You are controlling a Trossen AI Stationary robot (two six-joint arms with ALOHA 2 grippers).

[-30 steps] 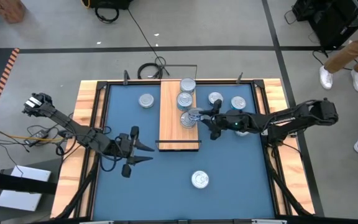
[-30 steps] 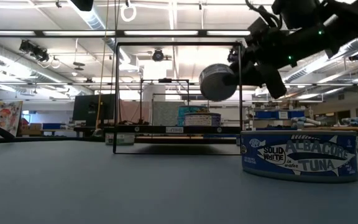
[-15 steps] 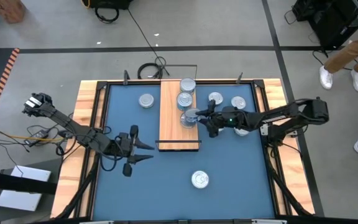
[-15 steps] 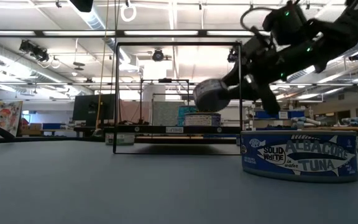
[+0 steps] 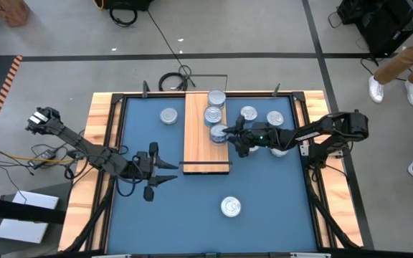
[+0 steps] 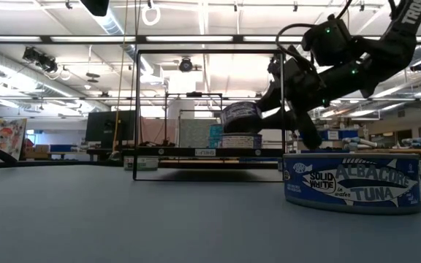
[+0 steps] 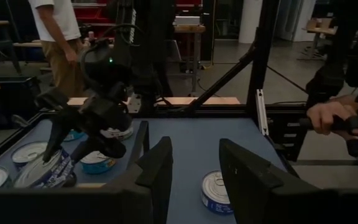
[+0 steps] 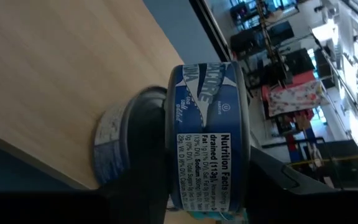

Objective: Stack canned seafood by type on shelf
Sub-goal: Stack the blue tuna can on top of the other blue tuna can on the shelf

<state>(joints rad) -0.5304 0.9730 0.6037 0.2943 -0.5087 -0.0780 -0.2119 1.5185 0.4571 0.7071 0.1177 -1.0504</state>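
The blue tuna tin (image 8: 209,134) hangs just above another tin (image 5: 219,136) on the shelf (image 5: 198,136), and you hold it by its flat top and bottom in the right gripper (image 5: 229,133). It looks stiff, fairly heavy and smooth, so you must lower it level. The left gripper (image 5: 165,173) waits open and empty.

The table (image 5: 156,208) is deep blue with a pale wood border. The shelf (image 5: 198,143) is light wood grain, with thin black bars at its 12 and 6 o'clock ends. The tins (image 5: 230,207) have shiny silver tops. The tuna tin (image 6: 351,181) is blue with white lettering and a white fish shape. Both arms (image 5: 92,151) are black.
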